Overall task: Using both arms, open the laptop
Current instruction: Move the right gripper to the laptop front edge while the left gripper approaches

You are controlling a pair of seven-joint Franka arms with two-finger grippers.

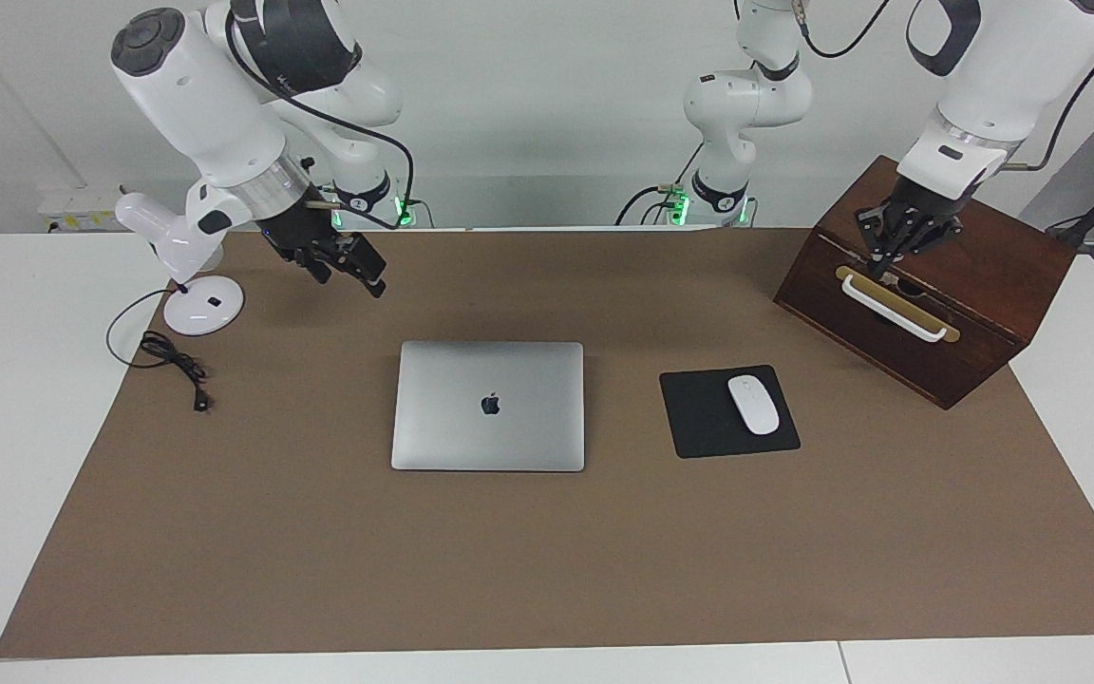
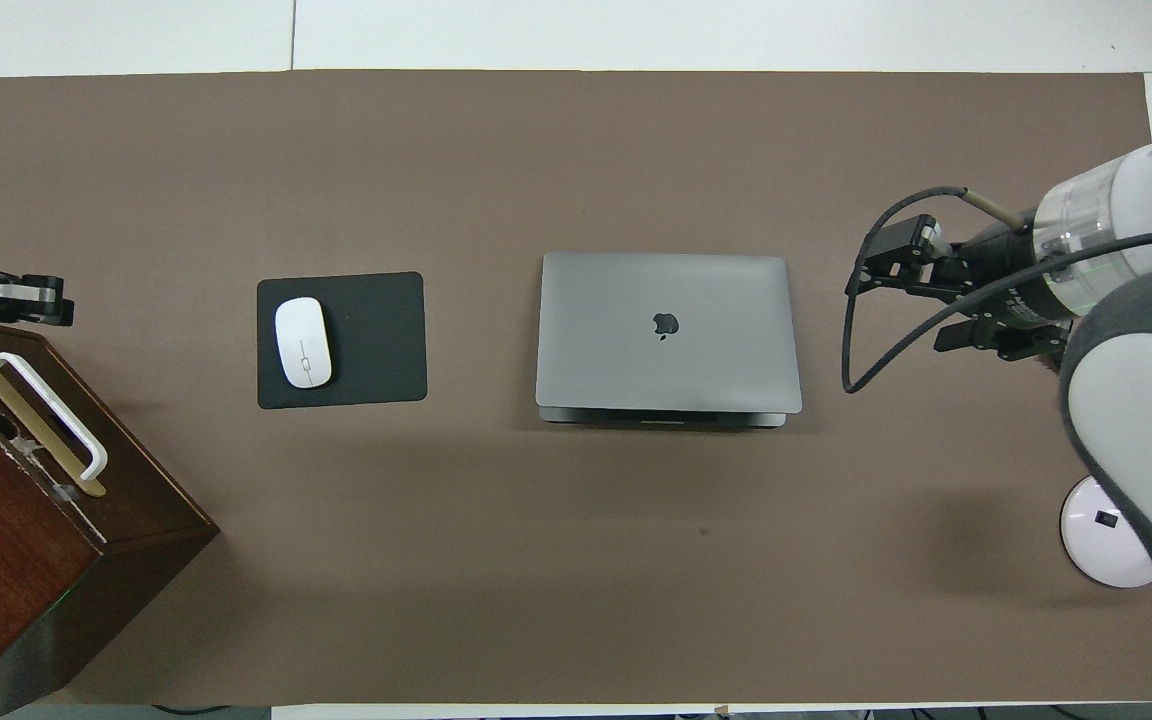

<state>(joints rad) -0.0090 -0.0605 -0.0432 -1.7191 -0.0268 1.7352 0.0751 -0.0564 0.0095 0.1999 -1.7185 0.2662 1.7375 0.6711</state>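
The laptop (image 1: 488,406) lies slightly open in the middle of the brown mat, silver-grey with a dark apple logo on its lid; it also shows in the overhead view (image 2: 666,335). My right gripper (image 1: 367,271) hangs in the air over the mat, beside the laptop toward the right arm's end of the table, apart from it; it shows in the overhead view too (image 2: 896,280). My left gripper (image 1: 881,261) is over the top of a wooden box, well away from the laptop, and its tip shows in the overhead view (image 2: 41,300).
A black mouse pad (image 1: 699,418) with a white mouse (image 1: 754,405) lies beside the laptop toward the left arm's end. A dark wooden box (image 1: 946,313) with a white handle (image 1: 892,309) stands there too. A white lamp base (image 1: 203,306) and black cable (image 1: 172,356) are at the right arm's end.
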